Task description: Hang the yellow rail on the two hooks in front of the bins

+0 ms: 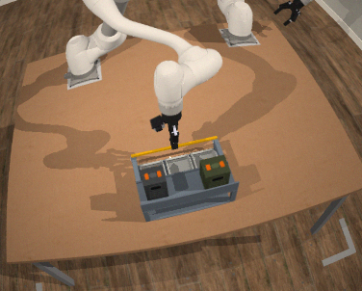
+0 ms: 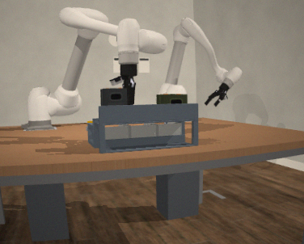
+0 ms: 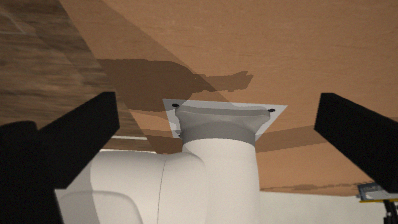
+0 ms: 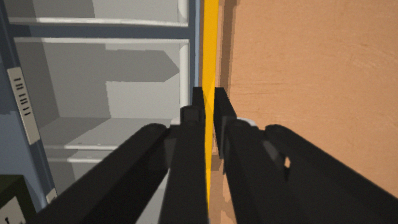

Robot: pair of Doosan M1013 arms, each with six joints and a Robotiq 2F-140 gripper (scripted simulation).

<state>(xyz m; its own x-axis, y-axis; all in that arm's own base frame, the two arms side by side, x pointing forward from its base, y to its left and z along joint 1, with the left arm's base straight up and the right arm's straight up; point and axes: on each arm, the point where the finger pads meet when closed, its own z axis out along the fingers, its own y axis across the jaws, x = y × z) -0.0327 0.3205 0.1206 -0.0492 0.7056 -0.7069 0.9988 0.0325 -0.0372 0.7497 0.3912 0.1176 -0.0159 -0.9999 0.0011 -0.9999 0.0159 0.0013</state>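
Note:
The yellow rail [image 1: 197,142] [image 2: 90,122] [image 3: 372,201] [image 4: 210,40] runs level along the open front of the blue-grey shelf [image 1: 180,206] [image 2: 148,111]. Its ends are by the shelf's side panels. The hooks and end plates are too small to make out; whether the rail sits between the plates cannot be told. My right gripper [image 1: 174,145] [image 4: 207,102] is shut on the rail near its middle, pointing down. Clear bins [image 1: 179,165] [image 4: 145,100] stand in a row behind the rail. My left gripper [image 1: 281,17] [image 2: 212,103] [image 3: 216,110] is open and empty, far from the shelf.
A dark grey box [image 1: 156,187] [image 2: 109,98] and a green box [image 1: 216,177] [image 2: 166,98] stand upright on the shelf, behind the clear bins. The right arm reaches over the table [image 1: 289,154] from the back. The left arm is held off to the side.

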